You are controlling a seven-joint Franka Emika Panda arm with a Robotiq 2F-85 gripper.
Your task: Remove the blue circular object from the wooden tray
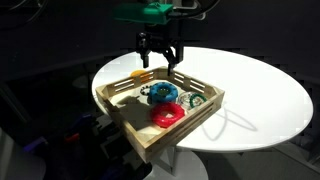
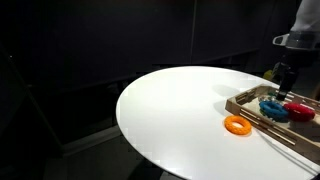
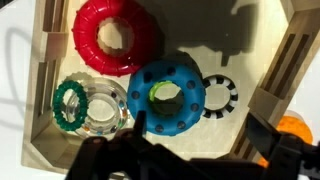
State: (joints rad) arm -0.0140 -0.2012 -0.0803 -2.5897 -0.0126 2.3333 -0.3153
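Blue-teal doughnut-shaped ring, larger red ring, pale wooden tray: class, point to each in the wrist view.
Blue-teal doughnut-shaped ring [image 3: 189, 100]: wrist view, its right band.
Larger red ring [image 3: 85, 40]: wrist view, its left band.
Pale wooden tray [image 3: 47, 52]: wrist view, its left slatted wall.

Likely a robotics lab or test studio, blacked-out room, dark walls, single brightly lit round white table [image 2: 170, 110]
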